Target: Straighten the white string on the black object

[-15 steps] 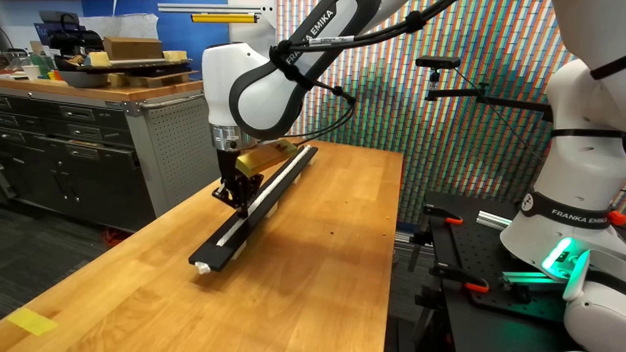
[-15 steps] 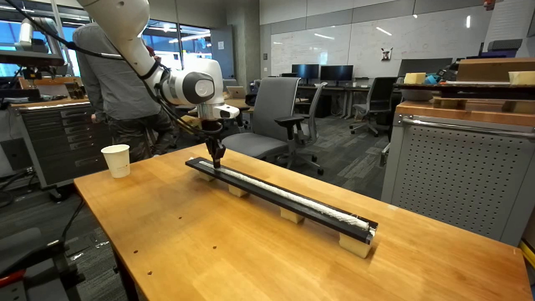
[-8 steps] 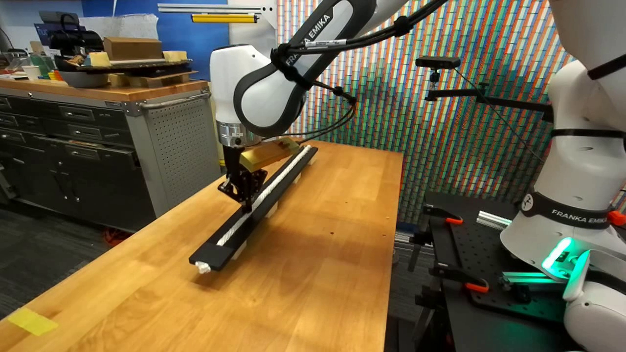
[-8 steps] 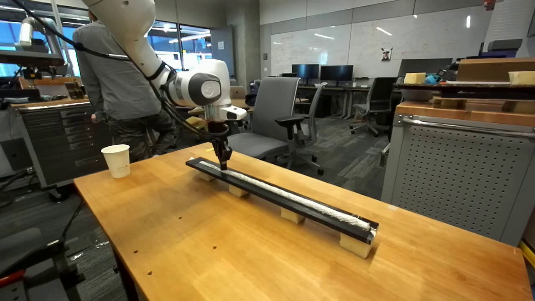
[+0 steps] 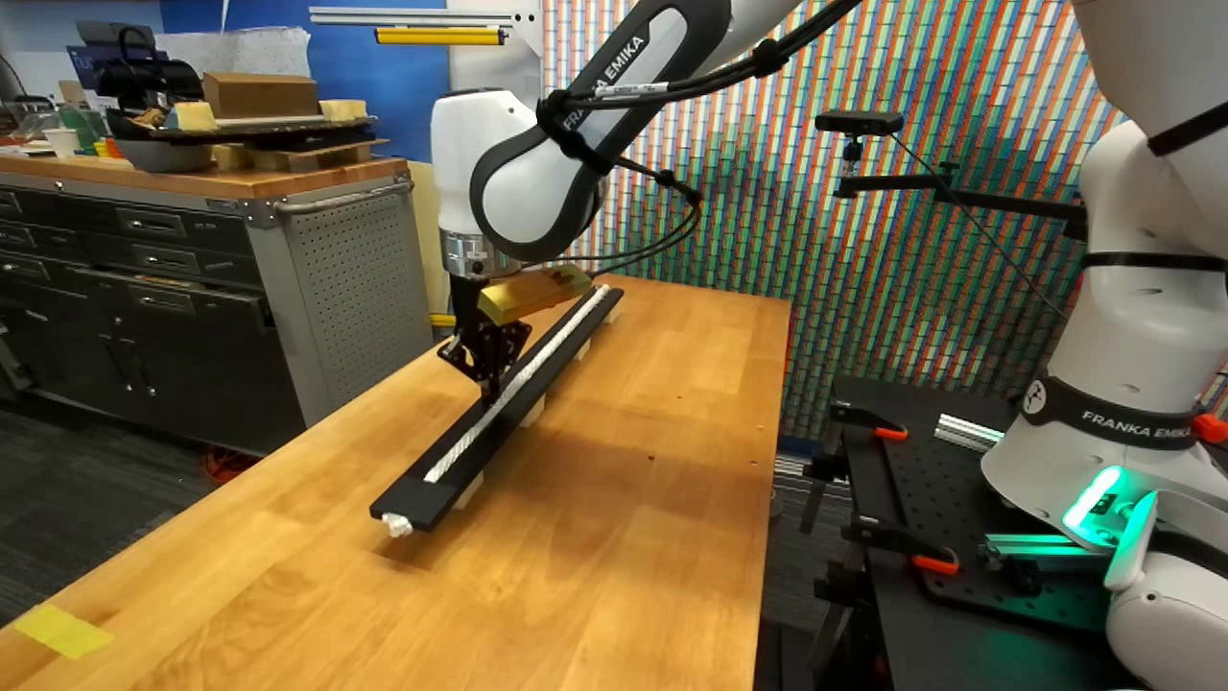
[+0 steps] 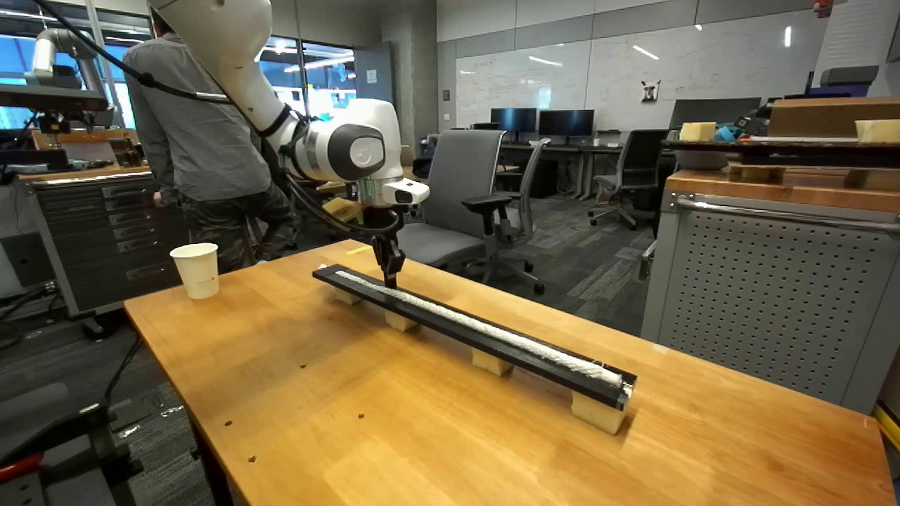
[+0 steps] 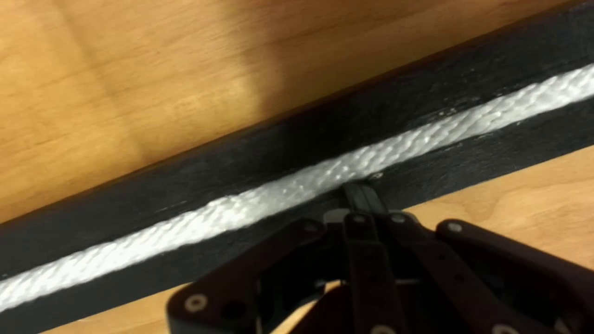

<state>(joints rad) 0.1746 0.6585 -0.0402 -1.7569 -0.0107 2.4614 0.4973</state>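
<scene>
The white string (image 5: 460,451) lies lengthwise along the top of the long black bar (image 5: 436,497). In an exterior view the string (image 6: 492,331) looks almost straight on the bar (image 6: 450,325). In the wrist view the string (image 7: 260,202) runs diagonally across the picture, with a slight unevenness left of the fingertips. My gripper (image 5: 491,398) points down with its tips together, also in an exterior view (image 6: 391,284). In the wrist view the fingertips (image 7: 362,188) are closed with nothing between them, right against or very near the string's edge; exact contact is unclear.
The bar rests on several pale blocks (image 6: 492,361) on the wooden table (image 6: 295,393). A paper cup (image 6: 197,270) stands near a table corner. A white tuft (image 5: 397,525) shows under the bar's end. Chairs (image 6: 467,190) and a grey cabinet (image 6: 773,295) stand beyond the table.
My shut gripper has moved along the bar, toward its far end in an exterior view and rightward in the other camera's picture. The string and bar show no clear movement.
</scene>
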